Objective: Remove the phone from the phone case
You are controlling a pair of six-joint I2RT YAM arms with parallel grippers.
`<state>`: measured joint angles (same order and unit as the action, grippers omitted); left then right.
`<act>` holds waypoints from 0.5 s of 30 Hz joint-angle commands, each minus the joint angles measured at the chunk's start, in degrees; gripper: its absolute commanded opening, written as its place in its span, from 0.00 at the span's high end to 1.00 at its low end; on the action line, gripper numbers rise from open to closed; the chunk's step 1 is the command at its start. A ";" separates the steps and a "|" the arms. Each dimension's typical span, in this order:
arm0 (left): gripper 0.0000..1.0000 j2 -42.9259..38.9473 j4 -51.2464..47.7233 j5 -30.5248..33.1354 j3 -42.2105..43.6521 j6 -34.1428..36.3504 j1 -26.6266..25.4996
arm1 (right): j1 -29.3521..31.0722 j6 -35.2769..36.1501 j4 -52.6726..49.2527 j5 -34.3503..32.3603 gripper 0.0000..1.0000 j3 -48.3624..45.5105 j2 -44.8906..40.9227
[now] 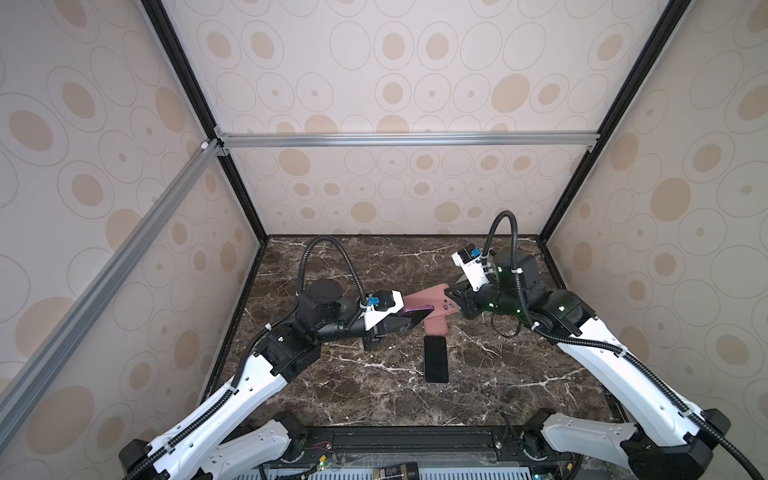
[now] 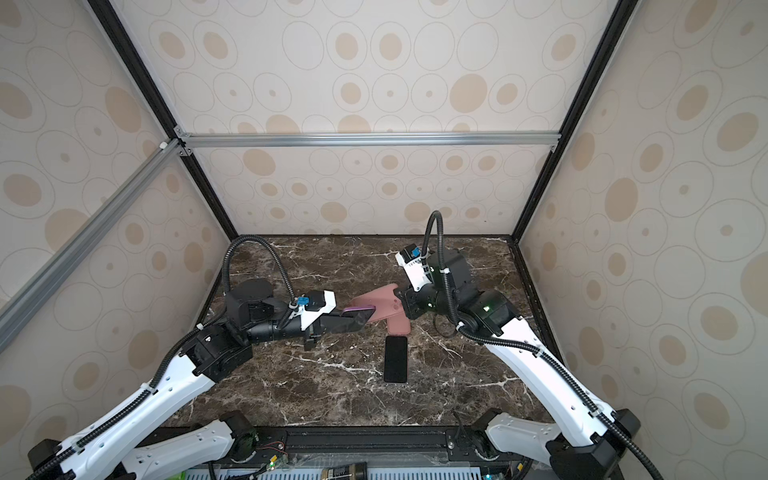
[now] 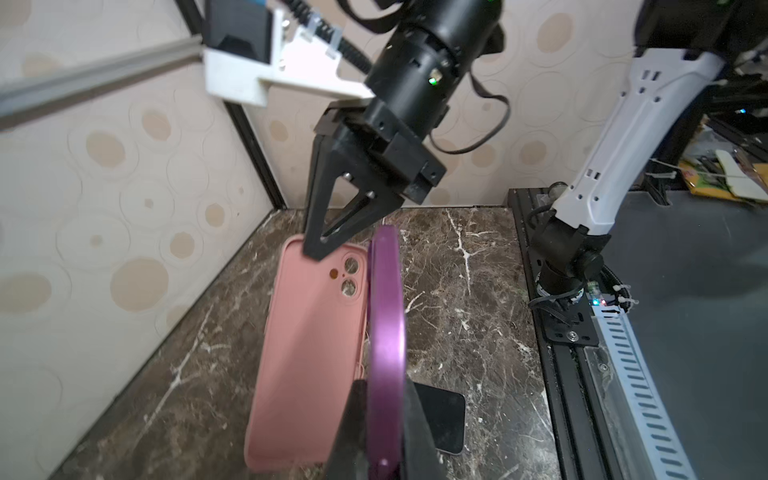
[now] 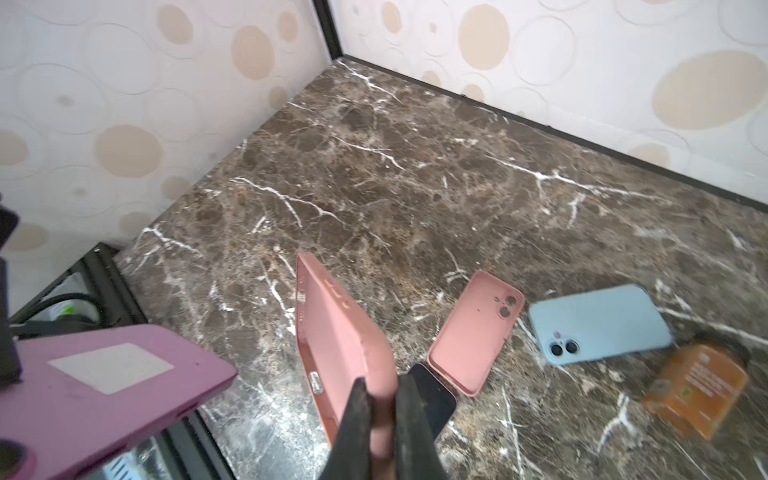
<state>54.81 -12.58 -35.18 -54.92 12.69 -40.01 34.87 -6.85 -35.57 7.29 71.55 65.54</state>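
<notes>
My left gripper (image 3: pixel 384 386) is shut on the purple phone (image 3: pixel 386 316), which it holds edge-on above the table; in both top views the phone (image 1: pixel 419 309) sticks out of the left gripper (image 1: pixel 409 320) toward the middle. The right gripper (image 4: pixel 382 382) is shut on one end of an empty pink phone case (image 4: pixel 345 345), lifted and tilted. Seen from the right wrist, the phone (image 4: pixel 104 386) and the case are apart with a gap between them. In a top view the case (image 2: pixel 378 299) hangs from the right gripper (image 2: pixel 401 299).
A second pink case (image 1: pixel 436 328) lies on the marble table (image 1: pixel 374 395), with a black phone (image 1: pixel 435 359) in front of it. The right wrist view also shows a light blue phone case (image 4: pixel 598 324) and an orange jar (image 4: pixel 698 390). Patterned walls close three sides.
</notes>
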 commanded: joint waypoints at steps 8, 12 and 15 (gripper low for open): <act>1.00 5.24 -6.40 17.02 0.39 -24.01 0.13 | -0.21 -12.25 -5.43 -15.53 1.00 -0.87 4.99; 1.00 10.06 -13.82 19.05 -4.17 -29.37 0.13 | -0.20 -16.45 -13.26 -19.04 1.00 3.20 9.03; 1.00 12.95 -19.62 23.31 -7.38 -36.02 0.11 | -0.18 -20.67 -17.95 -21.46 1.00 6.14 10.74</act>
<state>66.94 -26.59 -16.80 -56.73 -14.26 -39.94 34.79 -21.26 -46.48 -9.52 74.06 75.77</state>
